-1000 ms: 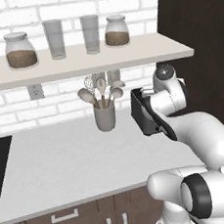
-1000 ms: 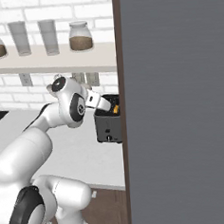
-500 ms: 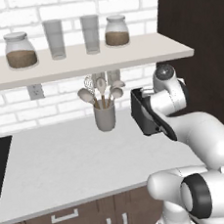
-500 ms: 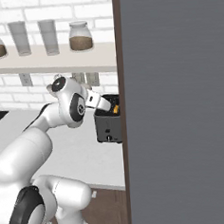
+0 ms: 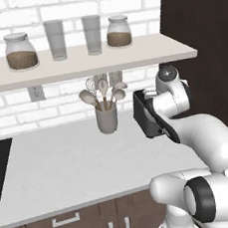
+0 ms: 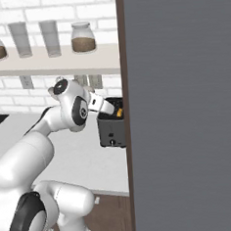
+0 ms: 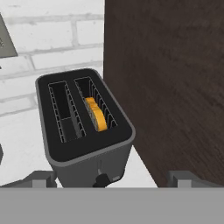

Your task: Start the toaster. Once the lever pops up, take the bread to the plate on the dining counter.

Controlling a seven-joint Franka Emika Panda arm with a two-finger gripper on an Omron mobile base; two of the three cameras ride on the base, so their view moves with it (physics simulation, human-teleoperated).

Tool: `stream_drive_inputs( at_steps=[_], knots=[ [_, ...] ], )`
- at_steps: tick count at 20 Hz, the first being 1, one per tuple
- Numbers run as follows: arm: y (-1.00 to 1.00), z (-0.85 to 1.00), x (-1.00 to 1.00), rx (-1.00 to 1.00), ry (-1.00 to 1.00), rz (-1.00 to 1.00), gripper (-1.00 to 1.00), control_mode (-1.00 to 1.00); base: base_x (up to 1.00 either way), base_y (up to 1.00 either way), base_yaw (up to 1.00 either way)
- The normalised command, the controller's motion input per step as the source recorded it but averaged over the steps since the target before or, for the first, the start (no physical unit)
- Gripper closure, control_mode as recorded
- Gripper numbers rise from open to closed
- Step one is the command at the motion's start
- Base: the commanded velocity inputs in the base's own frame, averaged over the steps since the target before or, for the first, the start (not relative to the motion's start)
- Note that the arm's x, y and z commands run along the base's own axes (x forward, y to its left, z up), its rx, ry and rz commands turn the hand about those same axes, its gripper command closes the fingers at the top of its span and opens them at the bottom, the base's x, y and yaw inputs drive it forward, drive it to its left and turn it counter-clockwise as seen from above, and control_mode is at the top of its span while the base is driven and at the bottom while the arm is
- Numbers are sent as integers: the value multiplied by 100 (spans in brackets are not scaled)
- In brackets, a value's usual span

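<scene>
Nothing moved — toaster half-hidden

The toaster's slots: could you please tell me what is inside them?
The toaster holds one golden bread slice in the slot nearest the dark wood panel. The other slot looks empty; the slice's lower part is hidden.

The toaster looks like matt dark metal, its slots lined with thin wire. Beside it stands a rough-grained dark wood panel. The counter is smooth and pale, the brick wall white and matt.
</scene>
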Motion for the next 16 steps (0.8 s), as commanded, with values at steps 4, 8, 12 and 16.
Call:
stream_drive_inputs(
  at_steps=[4, 8, 12, 16],
  knots=[
    [0, 0, 0, 0, 0, 0, -100, -100, 0, 0, 0],
    [0, 0, 0, 0, 0, 0, -100, -100, 0, 0, 0],
    [0, 0, 0, 0, 0, 0, -100, -100, 0, 0, 0],
    [0, 0, 0, 0, 0, 0, -100, -100, 0, 0, 0]
  ],
)
